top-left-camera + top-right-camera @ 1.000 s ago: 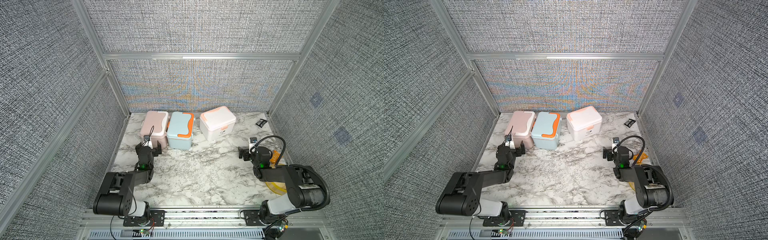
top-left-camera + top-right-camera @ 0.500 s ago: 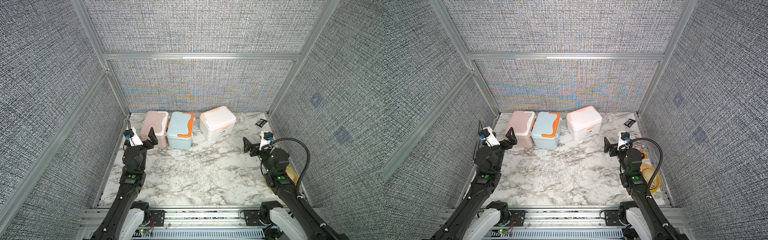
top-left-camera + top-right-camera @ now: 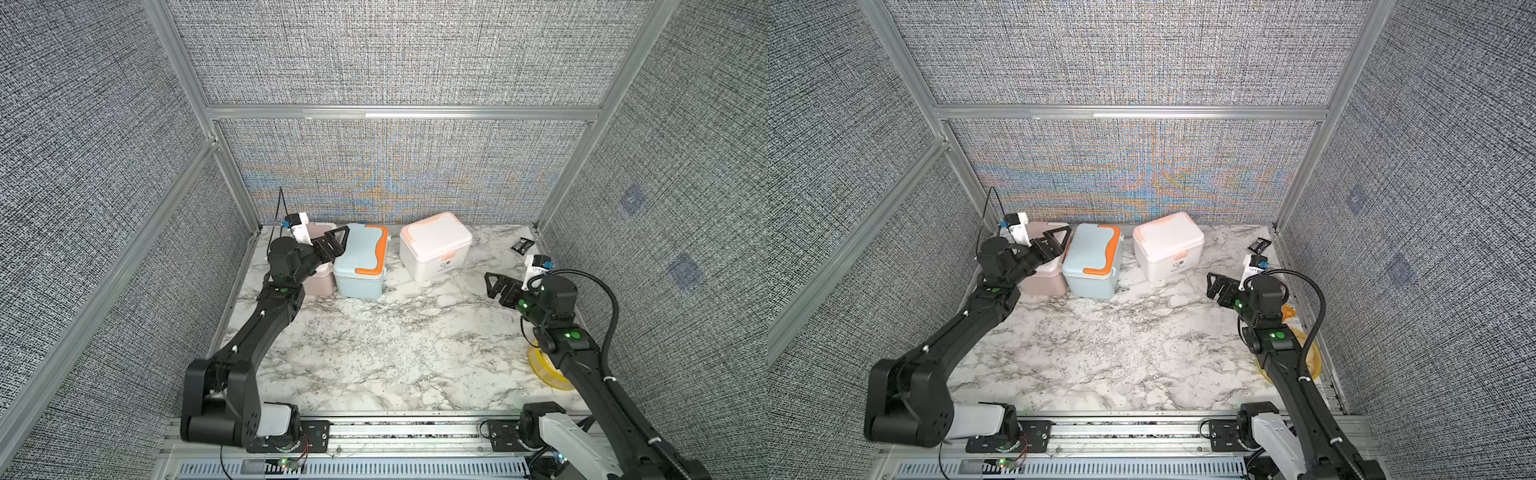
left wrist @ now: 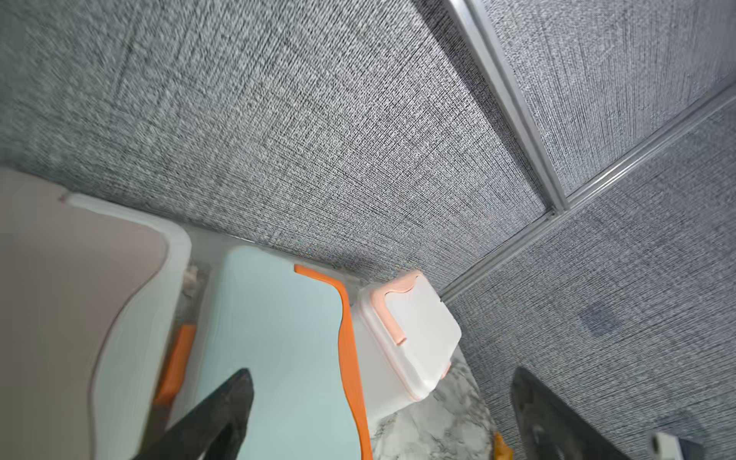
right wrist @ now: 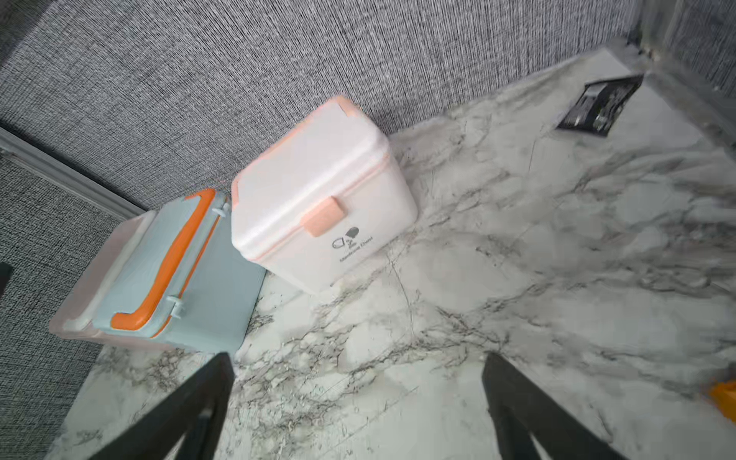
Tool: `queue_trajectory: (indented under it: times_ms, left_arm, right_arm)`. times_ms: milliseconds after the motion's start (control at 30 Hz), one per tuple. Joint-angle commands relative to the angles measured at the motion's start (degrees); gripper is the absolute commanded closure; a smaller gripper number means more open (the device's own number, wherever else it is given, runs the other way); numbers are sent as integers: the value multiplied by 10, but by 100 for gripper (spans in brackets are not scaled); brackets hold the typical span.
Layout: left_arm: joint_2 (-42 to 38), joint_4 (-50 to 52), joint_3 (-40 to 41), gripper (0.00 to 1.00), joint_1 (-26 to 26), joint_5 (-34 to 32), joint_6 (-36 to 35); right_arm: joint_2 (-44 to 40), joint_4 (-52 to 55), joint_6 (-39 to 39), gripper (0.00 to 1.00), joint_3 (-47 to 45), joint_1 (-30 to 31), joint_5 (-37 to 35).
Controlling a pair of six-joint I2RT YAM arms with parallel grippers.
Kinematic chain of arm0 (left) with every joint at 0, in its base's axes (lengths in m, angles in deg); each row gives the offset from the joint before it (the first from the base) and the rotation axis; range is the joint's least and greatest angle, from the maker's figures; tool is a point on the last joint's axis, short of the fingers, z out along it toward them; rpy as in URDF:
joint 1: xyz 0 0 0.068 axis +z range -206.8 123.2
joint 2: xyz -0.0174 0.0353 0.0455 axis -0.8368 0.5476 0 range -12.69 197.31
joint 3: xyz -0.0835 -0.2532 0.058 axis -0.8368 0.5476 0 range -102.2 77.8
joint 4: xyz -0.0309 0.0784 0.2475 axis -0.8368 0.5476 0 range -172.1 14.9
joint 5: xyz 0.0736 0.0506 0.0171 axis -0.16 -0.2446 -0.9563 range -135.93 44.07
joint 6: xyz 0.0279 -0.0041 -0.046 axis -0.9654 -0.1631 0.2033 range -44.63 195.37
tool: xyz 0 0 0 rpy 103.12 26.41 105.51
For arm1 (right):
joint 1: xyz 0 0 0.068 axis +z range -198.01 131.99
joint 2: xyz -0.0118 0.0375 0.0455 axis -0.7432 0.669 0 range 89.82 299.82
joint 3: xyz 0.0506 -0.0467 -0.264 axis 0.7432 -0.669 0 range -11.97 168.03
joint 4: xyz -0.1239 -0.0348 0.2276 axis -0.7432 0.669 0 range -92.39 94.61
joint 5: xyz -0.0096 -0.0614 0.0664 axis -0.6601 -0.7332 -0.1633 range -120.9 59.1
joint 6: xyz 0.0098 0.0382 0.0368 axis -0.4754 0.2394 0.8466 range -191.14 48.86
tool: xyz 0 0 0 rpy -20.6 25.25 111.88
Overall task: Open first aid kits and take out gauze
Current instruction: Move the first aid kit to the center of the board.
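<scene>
Top views show me the whole cell: three first aid kits stand in a row against the back wall on the white marble-patterned surface (image 3: pixel 395 340), every lid down. A rounded pink plastic box (image 3: pixel 319 278) with a white handle sits nearest the left wall. A light blue plastic box (image 3: pixel 359 259) with an orange handle is just beside it, and a white plastic box (image 3: pixel 436 245) with peach trim stands a little apart to the right, turned at an angle. My left hand (image 3: pixel 337 242) is up over the gap between the pink and blue lids, fingers apart; I cannot tell whether it touches either lid. My right hand (image 3: pixel 491 286) hangs over bare surface to the right of the white box, clear of it, spread wide and holding nothing. A small black packet (image 3: pixel 523 244) lies in the far right corner, and a yellow round object (image 3: pixel 548 372) sits by the right edge, partly under my right arm. Left wrist view: the two black fingers (image 4: pixel 223 410) stand well apart, one over the blue lid, with the pink lid alongside and the white box beyond. Right wrist view: both fingers (image 5: pixel 191 406) are wide apart with only marble between them. Ahead, the white box shows its peach front latch (image 5: pixel 324 217) shut, with the blue box beside it and the black packet off in the corner.
</scene>
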Motion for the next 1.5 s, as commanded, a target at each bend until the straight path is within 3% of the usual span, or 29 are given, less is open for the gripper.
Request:
queue_trajectory:
  times_ms: [0, 100, 400, 633, 833, 1033, 1267, 1467]
  left_arm:
    - [111, -187, -58, 0, -2, 110, 156]
    - [190, -184, -126, 0, -28, 108, 180]
    - [284, 204, -379, 0, -134, 11, -31]
    - [469, 560, -732, 0, -194, -65, -202]
    - [628, 682, -980, 0, -205, -65, -231]
    - [639, 621, -960, 0, -216, -46, -233]
    - [634, 611, -940, 4, -238, -20, -224]
    - [546, 548, -791, 5, -271, 1, -200]
  right_arm:
    - [51, -33, 46, 1, 24, -2, 69]
    - [114, -30, 63, 1, 59, -2, 84]
    - [241, -13, 71, 1, 140, -1, 118]
    - [295, 11, 72, 1, 178, 0, 124]
    - [340, 33, 68, 1, 228, 3, 130]
    - [380, 48, 66, 10, 267, 2, 126]
    - [413, 63, 65, 12, 306, -1, 118]
    - [424, 99, 62, 10, 319, -29, 91]
